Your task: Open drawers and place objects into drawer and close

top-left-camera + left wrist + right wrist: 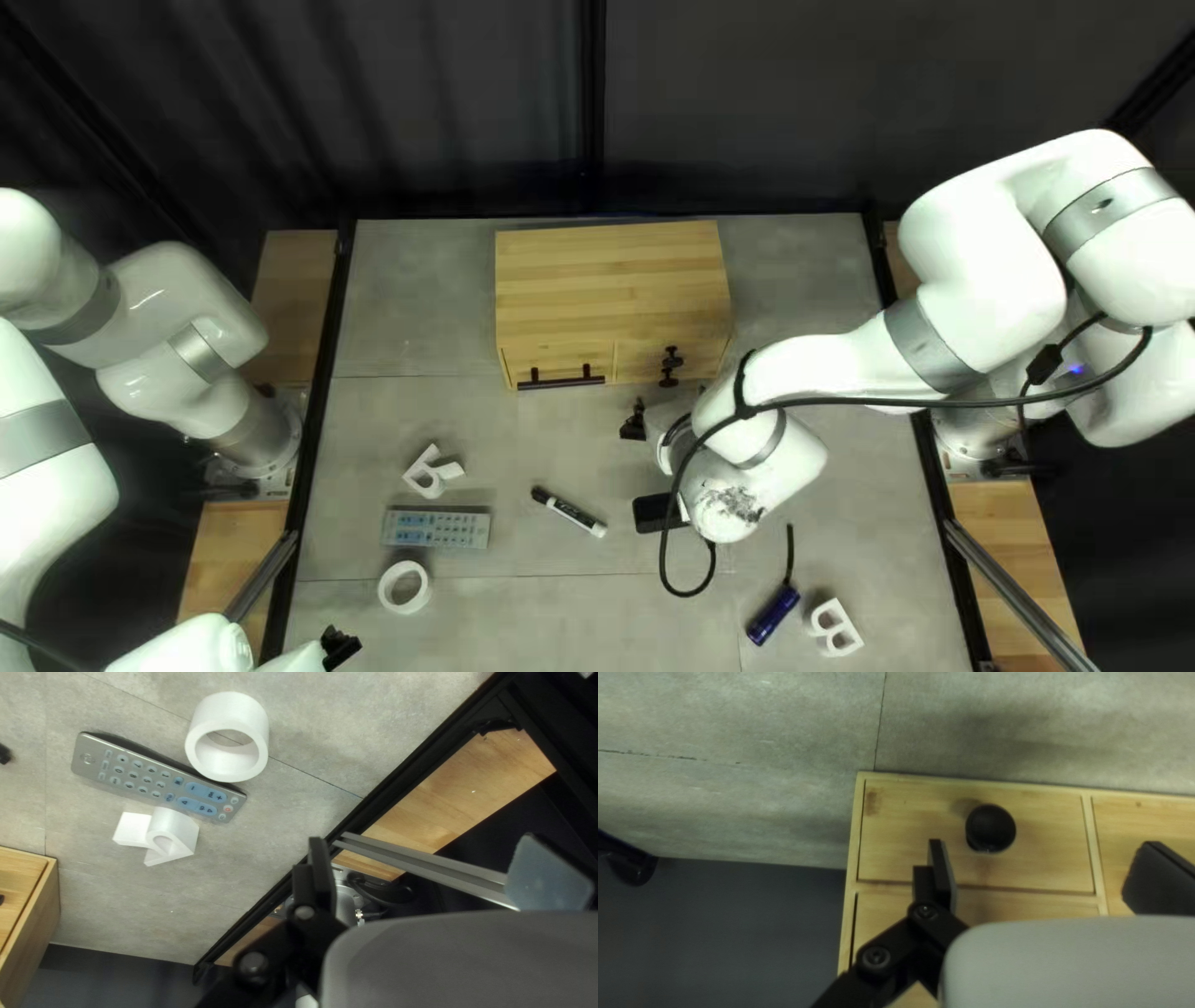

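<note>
at the far middle of my grey desk (411,311), the pale wooden drawer cabinet (610,280) has its drawers closed, my right end effector (645,467) spread before its round black knobs (672,352). i have my left end effector (339,645) spread too, near the white ring (388,588); the grey remote control (436,529), white letter r (430,473) and black-and-white marker (573,512) lie farther in.

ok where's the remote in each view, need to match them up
top left view: remote toward the left of the table, between the white letter and the white ring
left wrist view: between that same ring and letter
right wrist view: not in it
shared landmark: wooden drawer box, only partly seen in both wrist views
</note>
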Tool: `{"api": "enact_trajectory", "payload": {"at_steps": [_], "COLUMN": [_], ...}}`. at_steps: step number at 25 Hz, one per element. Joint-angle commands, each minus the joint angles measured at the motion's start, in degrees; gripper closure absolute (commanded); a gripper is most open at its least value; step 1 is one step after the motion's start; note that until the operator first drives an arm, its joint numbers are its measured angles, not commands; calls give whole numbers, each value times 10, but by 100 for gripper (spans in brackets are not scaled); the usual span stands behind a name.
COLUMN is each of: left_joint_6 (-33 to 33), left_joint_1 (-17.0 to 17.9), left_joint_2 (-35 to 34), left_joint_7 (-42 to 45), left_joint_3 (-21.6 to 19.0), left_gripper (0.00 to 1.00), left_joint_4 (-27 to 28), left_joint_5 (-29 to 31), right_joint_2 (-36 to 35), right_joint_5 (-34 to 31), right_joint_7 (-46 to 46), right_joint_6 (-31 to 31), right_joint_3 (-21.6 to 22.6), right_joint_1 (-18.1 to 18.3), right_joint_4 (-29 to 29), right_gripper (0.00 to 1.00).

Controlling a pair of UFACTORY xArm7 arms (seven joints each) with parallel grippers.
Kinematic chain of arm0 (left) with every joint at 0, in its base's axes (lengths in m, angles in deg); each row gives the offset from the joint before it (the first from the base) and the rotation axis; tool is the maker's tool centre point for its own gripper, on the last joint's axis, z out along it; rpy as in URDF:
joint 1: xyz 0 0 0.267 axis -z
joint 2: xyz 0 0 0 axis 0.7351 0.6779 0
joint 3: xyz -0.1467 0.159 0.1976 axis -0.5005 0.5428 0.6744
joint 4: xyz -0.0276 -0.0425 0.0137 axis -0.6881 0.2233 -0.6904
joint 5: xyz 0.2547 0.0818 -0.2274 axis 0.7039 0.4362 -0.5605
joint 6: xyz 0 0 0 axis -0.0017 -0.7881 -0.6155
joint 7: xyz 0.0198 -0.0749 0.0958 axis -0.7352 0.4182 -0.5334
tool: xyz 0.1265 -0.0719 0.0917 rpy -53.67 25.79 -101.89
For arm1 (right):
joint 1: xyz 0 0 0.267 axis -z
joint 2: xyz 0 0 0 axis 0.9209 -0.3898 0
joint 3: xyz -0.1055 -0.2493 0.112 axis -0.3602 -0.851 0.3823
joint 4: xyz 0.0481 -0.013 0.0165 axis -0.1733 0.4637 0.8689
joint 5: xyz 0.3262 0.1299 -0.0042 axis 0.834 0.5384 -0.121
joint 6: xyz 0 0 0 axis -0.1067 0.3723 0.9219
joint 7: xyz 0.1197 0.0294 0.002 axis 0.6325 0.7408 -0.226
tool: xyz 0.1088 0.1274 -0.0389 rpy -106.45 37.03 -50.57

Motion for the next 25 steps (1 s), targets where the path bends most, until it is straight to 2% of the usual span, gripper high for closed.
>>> {"api": "enact_trajectory", "payload": {"at_steps": [1, 10, 25], "left_joint_6": [0, 0, 0], "left_joint_1": [0, 0, 0], "left_joint_2": [0, 0, 0], "left_joint_7": [0, 0, 0], "left_joint_3": [0, 0, 0], "left_gripper": [0, 0, 0], "left_joint_4": [0, 0, 0], "left_joint_5": [0, 0, 0], "right_joint_2": [-7, -21, -2], "right_joint_5": [1, -3, -14], "right_joint_7": [3, 33, 44], "right_joint_6": [-3, 10, -20], "right_joint_3": [-5, -12, -16], "right_joint_1": [6, 2, 10], "right_joint_4": [1, -8, 9], "right_gripper": [0, 0, 0]}}
